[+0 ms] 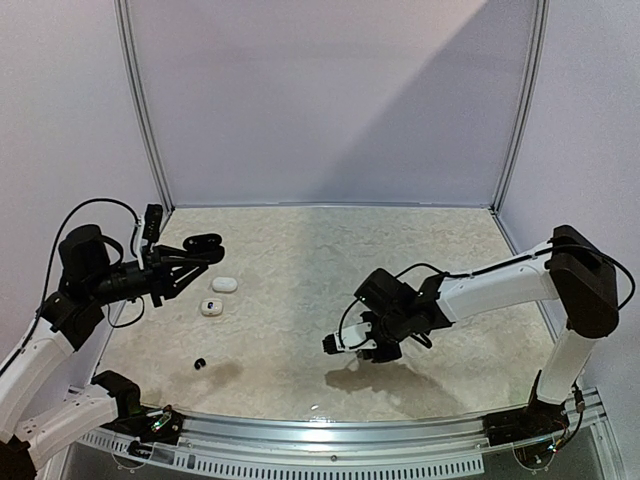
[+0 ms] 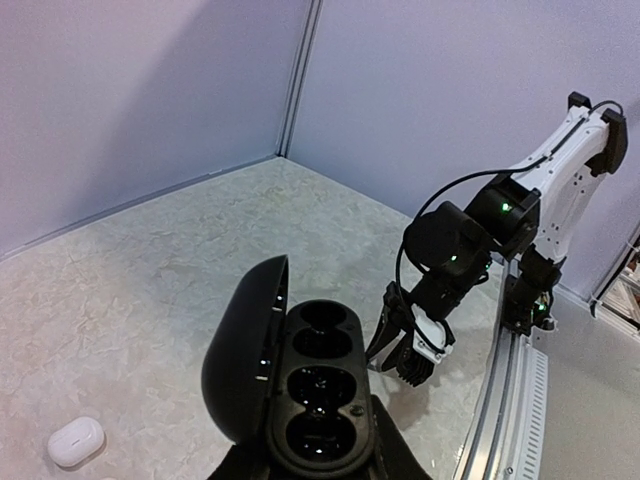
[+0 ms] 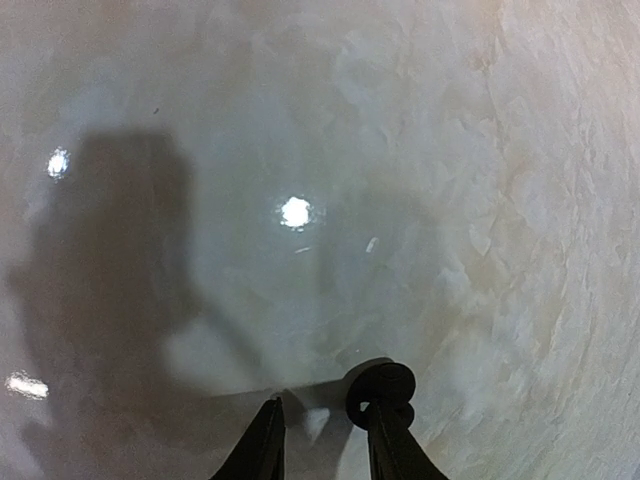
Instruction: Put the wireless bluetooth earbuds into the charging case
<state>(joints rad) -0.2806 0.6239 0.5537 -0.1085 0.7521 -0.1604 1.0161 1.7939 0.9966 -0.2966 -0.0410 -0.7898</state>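
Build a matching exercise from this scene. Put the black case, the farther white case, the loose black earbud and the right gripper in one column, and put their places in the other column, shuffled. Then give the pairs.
Things
1. black case
2. farther white case
3. loose black earbud
4. right gripper

Places
A. on the table, left side, closest to its near edge
B. low over the table, right of centre
C. held off the table in the left gripper, lid open
D. lying on the table beside a second white case

Pairs: 1-C, 2-D, 3-A, 4-B
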